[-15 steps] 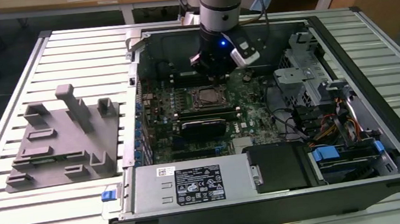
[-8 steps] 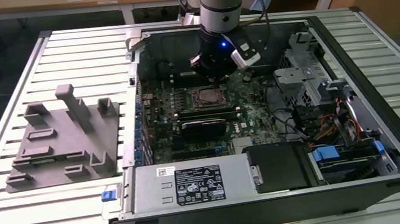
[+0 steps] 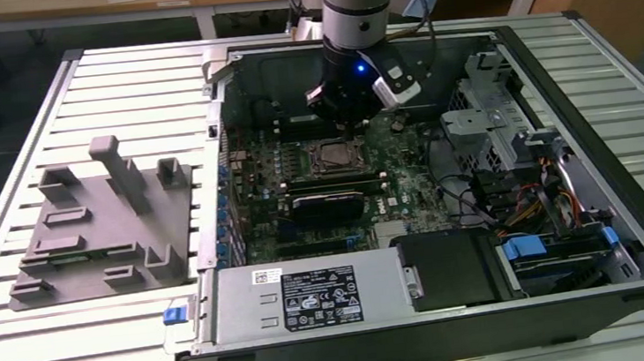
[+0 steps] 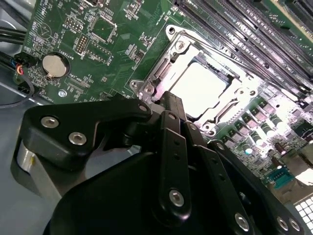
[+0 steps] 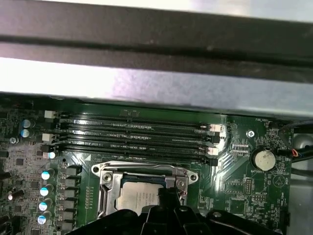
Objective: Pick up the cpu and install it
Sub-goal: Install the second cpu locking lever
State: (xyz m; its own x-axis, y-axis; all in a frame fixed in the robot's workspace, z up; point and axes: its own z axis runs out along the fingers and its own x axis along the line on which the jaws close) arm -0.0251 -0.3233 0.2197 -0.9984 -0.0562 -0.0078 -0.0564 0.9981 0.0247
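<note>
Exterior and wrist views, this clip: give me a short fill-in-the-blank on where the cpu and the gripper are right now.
1. The cpu lies inside the metal-framed ____ on the green motherboard.
2. In the exterior view, the gripper hangs inside the open computer ____.
3. The grey fixture block sits on the table, on the exterior view's ____ of the case.
4. In the first wrist view, the long black memory ____ run beside the cpu.

Missing words: socket; case; left; slots

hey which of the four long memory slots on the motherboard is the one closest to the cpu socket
The memory slot running right along the socket's metal frame in the first wrist view. The other three lie beyond it, toward the case wall. The cpu sits in that socket.
</note>
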